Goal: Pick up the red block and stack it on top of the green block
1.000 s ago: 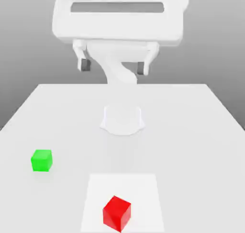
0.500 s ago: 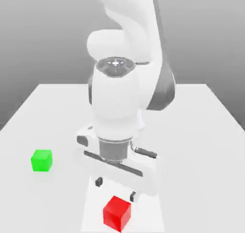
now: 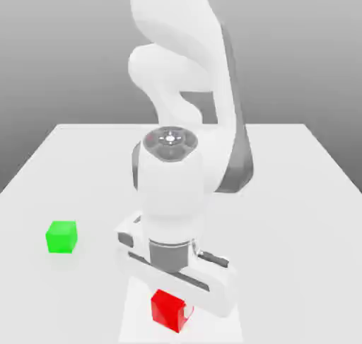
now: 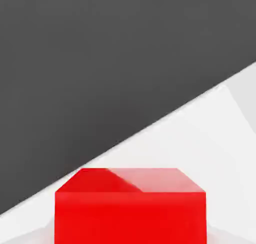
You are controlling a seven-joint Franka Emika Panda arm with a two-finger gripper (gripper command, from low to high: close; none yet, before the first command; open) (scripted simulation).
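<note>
Two blocks on the counter (image 3: 297, 194): the hand (image 3: 172, 301) is clamped shut on the red block (image 3: 168, 310) at bottom centre, the green block (image 3: 61, 236) sits well apart at left. Risk now: an off-centre grip lets it twist or slip on the lift.

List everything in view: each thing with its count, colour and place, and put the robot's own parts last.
red block: one, red, near front edge of the table, on the lighter square patch, directly under the robot's hand; close up in the hand view.
green block: one, green, on the table toward the exterior view's left, apart from the red block.
square patch: one, lighter white, front middle of the table.
table: one, white, under everything.
arm: one, white with grey, bent down over the table's middle.
gripper: one, white, lowered onto the red block, shut on it.
</note>
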